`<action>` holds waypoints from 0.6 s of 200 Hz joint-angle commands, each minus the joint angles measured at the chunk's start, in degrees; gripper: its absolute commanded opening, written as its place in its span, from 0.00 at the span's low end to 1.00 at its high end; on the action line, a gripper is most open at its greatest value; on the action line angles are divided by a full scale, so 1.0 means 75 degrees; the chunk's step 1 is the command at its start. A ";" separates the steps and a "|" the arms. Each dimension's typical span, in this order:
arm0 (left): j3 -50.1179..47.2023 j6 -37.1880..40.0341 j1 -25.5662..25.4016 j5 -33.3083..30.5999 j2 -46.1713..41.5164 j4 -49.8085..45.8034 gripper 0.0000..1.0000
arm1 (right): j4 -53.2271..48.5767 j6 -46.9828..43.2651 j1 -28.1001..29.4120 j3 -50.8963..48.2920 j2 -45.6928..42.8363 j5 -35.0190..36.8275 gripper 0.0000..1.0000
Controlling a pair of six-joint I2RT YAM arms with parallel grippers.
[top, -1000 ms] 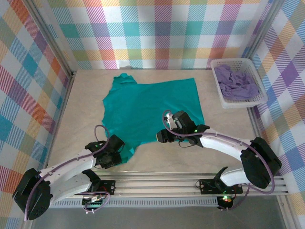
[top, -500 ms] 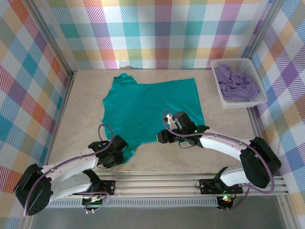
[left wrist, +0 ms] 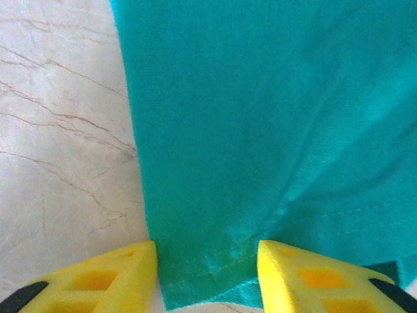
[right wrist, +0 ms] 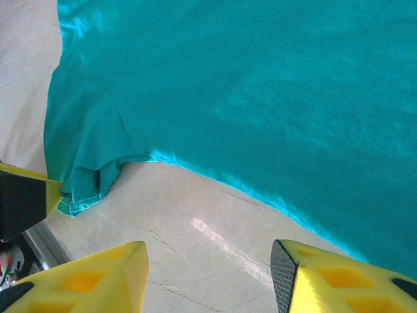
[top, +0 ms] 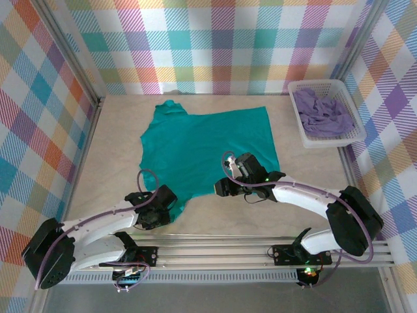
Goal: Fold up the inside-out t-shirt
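1. A pale marbled table (top: 111, 163) sits inside plaid walls (top: 215, 45). A white basket (top: 332, 142) of lavender cloth (top: 322, 114) stands far right.
2. Since a second ago your left gripper (left wrist: 207, 251) has edged right, fingers spread astride the near sleeve hem. Your right gripper (right wrist: 208, 254) hovers unmoved, fingers spread over bare table.
3. The teal t-shirt (top: 202, 147) lies flat mid-table, long axis left-right, straight hem toward the basket.

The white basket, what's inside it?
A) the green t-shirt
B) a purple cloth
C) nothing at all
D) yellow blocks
B: a crumpled lavender-purple garment lies in the white basket, while the teal-green t-shirt is spread out on the table.
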 commanded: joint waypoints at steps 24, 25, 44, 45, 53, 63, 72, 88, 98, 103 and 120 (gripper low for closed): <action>-0.0233 0.0061 -0.0182 0.0237 0.0366 0.0250 0.33 | -0.0395 -0.0258 -0.0069 -0.0016 -0.0428 0.0420 0.54; -0.0239 0.0061 -0.0179 0.0233 0.0362 0.0250 0.33 | -0.0411 -0.0260 -0.0075 -0.0016 -0.0439 0.0422 0.54; -0.0269 0.0041 -0.0183 0.0150 0.0227 0.0266 0.25 | -0.0604 -0.0302 -0.0191 0.0011 -0.0547 0.0525 0.54; -0.0270 0.0045 -0.0186 0.0143 0.0211 0.0270 0.24 | -0.0615 -0.0305 -0.0201 0.0009 -0.0551 0.0539 0.54; -0.0249 0.0048 -0.0183 0.0088 0.0111 0.0274 0.22 | -0.0783 -0.0285 -0.0287 0.0039 -0.0577 0.0591 0.54; -0.0222 0.0062 -0.0180 -0.0015 -0.0001 0.0259 0.18 | -0.1037 -0.0252 -0.0392 0.0099 -0.0630 0.0710 0.54; -0.0202 0.0095 -0.0180 -0.0040 -0.0085 0.0282 0.15 | -0.1324 -0.0234 -0.0538 0.0140 -0.0671 0.0869 0.54; -0.0194 0.0134 -0.0183 0.0000 -0.0184 0.0317 0.08 | -0.1951 -0.0028 -0.0945 0.0183 -0.0751 0.1212 0.55; -0.0190 0.0146 -0.0179 0.0015 -0.0287 0.0320 0.03 | -0.2372 0.0210 -0.1343 0.0166 -0.0805 0.1378 0.55; -0.0210 0.0154 -0.0177 0.0030 -0.0346 0.0310 0.00 | -0.2567 0.0324 -0.1566 0.0127 -0.0846 0.1423 0.56; -0.0185 0.0199 -0.0170 0.0003 -0.0666 0.0229 0.00 | -0.3023 0.0652 -0.2388 -0.0084 -0.1080 0.1535 0.56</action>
